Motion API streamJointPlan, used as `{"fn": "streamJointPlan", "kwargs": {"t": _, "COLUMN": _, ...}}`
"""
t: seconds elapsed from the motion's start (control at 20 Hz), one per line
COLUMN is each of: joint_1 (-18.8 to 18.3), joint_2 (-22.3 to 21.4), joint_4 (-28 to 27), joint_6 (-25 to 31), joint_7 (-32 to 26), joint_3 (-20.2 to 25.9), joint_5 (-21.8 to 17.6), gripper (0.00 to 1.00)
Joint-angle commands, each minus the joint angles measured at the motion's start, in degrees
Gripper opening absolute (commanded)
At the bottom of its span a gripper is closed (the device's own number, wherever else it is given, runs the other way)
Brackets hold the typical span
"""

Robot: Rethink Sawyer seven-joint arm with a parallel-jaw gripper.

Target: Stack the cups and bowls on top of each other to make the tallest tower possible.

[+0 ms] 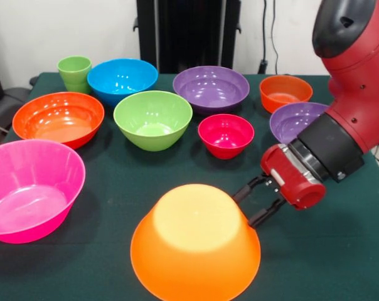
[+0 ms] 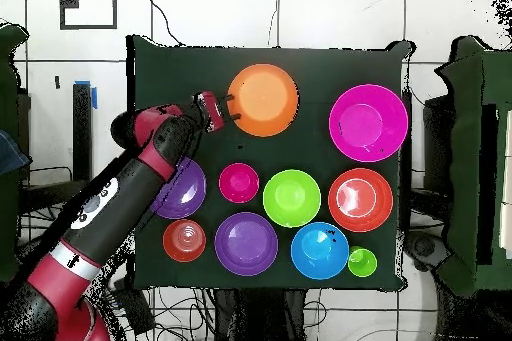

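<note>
Bowls are spread over a dark green table [image 1: 340, 251], none stacked on another. An upturned orange bowl [image 1: 196, 241] is seen at the near edge in the front view, base upward. The gripper [image 1: 255, 202] is placed at this bowl's right side, near its base; its two black fingers [image 1: 245, 190] are spread wide apart and appear to touch or nearly touch the bowl's wall, but whether anything is clamped cannot be told. The red and black arm [image 1: 349, 94] is seen coming in from the upper right.

A pink bowl [image 1: 29, 188] is set upright at the left, well apart from the upturned one. Behind these, a second row is formed by a red-orange bowl [image 1: 58, 118], a green bowl [image 1: 153, 119] and a small magenta bowl [image 1: 226, 135], all upright. A purple bowl [image 1: 296, 120] is partly hidden behind the arm. In the far row are found the cup [image 1: 74, 72], light green and upright, just beside a blue bowl [image 1: 122, 80], then a larger purple bowl [image 1: 211, 88] and a small red-orange bowl [image 1: 285, 93].

In the overhead view the same layout is shown: the upturned orange bowl [image 2: 263, 100] with the gripper [image 2: 226, 112] at its edge, the pink bowl [image 2: 369, 122] apart from it, and the cup [image 2: 362, 262] by the blue bowl [image 2: 320, 251] in the table's corner.
</note>
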Motion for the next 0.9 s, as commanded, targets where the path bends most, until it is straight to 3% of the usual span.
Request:
{"fn": "streamJointPlan", "kwargs": {"t": 0.05, "joint_1": -1.63, "joint_2": 0.44, "joint_4": 0.21, "joint_6": -0.44, "joint_7": 6.57, "joint_3": 9.01, "joint_5": -3.82, "gripper": 1.0}}
{"fn": "streamJointPlan", "kwargs": {"t": 0.65, "joint_1": -1.31, "joint_2": -0.35, "joint_4": 0.86, "joint_6": -3.58, "joint_7": 4.26, "joint_3": 11.09, "joint_5": -4.07, "gripper": 1.0}}
{"fn": "streamJointPlan", "kwargs": {"t": 0.9, "joint_1": 0.13, "joint_2": -5.25, "joint_4": 3.76, "joint_6": -8.71, "joint_7": -1.03, "joint_3": 18.84, "joint_5": -4.47, "gripper": 1.0}}
